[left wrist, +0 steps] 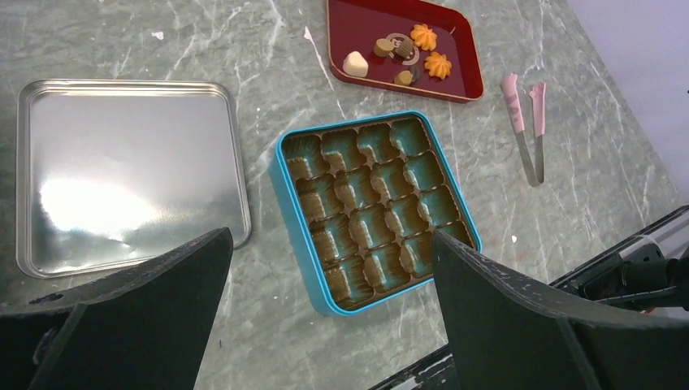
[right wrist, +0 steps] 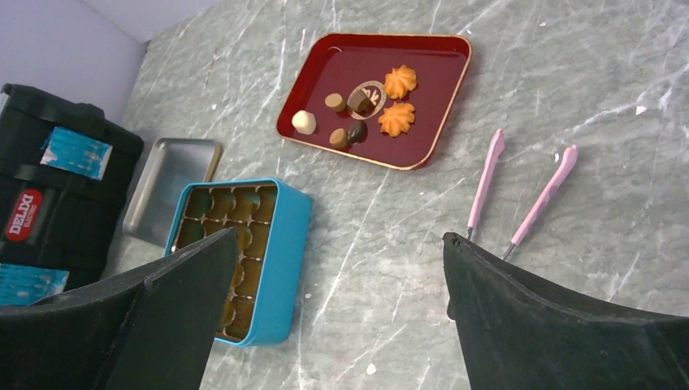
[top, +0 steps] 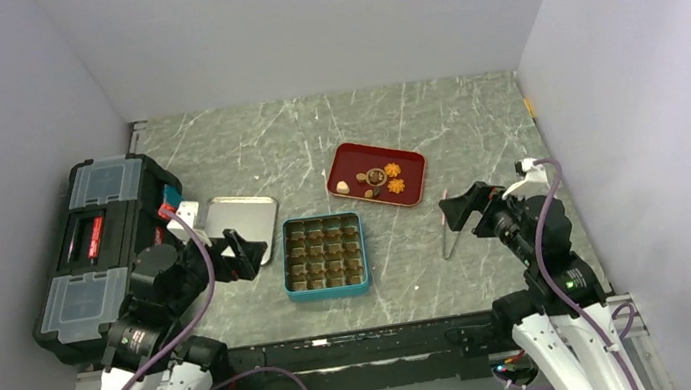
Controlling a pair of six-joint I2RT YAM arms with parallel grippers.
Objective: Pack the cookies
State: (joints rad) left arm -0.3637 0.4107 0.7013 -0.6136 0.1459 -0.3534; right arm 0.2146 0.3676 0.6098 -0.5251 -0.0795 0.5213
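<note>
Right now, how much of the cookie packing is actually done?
Barely begun. Done: the lid is off, beside the teal tin. In hand: nothing; left gripper and right gripper are open. To do: all cookies sit on the red tray, every compartment empty, tongs untouched.

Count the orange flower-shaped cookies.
2. One orange flower-shaped cookie lies on the red tray, right side; the second sits beside it, toward the tray's near rim. None appears hidden.

Lighting even and diffuse, from overhead; shadows soft, short beside the teal tin [right wrist: 284,244]. Bright glare patch on the silver lid [left wrist: 130,175] in left wrist view. All 3 views sharp at table [top: 474,128] level; top external view dimmer.
</note>
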